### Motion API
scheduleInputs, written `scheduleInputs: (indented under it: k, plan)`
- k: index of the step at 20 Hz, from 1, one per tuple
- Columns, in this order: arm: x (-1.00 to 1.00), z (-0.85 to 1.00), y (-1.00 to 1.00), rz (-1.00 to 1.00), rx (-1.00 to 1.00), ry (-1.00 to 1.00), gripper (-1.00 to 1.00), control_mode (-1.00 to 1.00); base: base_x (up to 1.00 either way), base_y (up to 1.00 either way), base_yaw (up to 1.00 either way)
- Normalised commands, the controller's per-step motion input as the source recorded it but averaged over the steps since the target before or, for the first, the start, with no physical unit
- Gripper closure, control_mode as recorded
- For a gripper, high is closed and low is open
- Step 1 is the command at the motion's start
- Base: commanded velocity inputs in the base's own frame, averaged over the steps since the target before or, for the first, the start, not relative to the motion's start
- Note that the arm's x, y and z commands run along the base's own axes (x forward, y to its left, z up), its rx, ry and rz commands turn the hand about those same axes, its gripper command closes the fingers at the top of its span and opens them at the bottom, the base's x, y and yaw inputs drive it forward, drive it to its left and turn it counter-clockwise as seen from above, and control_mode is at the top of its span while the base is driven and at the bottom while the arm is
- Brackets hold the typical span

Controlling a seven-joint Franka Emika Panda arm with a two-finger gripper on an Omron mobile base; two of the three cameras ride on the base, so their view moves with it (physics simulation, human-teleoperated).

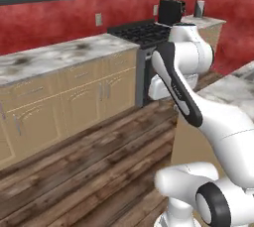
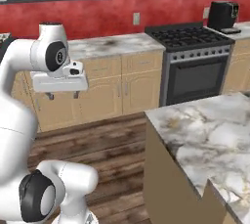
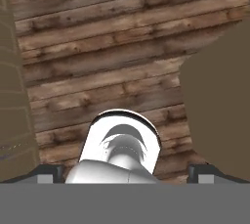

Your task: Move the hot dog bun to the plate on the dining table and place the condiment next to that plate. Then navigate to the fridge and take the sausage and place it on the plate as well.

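Note:
The dining table (image 2: pixel 210 130) has a white-grey marbled top and tan sides; it stands at the right, close to my base, and its bare corner (image 1: pixel 233 89) also shows in the left base view. My arm is folded up above the wooden floor, with the hand pointing straight down beside the table's end. My gripper (image 2: pixel 63 95) is open. In the hand view the gripper (image 3: pixel 126 173) has its fingertips (image 3: pixel 46 171) far apart with nothing between them, over floor planks. The hot dog bun, plate, condiment, fridge and sausage are out of view.
A marble-topped counter (image 1: pixel 59 55) on tan cabinets runs along the red wall. A black stove (image 2: pixel 195 37) stands to its right, with a dark coffee machine (image 2: pixel 222 15) beyond it. Open wooden floor (image 1: pixel 99 171) lies between the cabinets and the table.

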Motion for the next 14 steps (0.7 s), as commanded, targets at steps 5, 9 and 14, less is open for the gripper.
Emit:
scheduleInputs:
  k: [5,9,14]
  plan:
    - [0.00,0.00,0.00,0.00,0.00,0.00,-1.00,1.00,0.34,0.45,0.62]
    - [0.00,0.00,0.00,0.00,0.00,0.00,-1.00,1.00,0.51,0.41,0.51]
    - [0.00,0.00,0.00,0.00,0.00,0.00,-1.00,1.00,0.95,0.34,0.16]
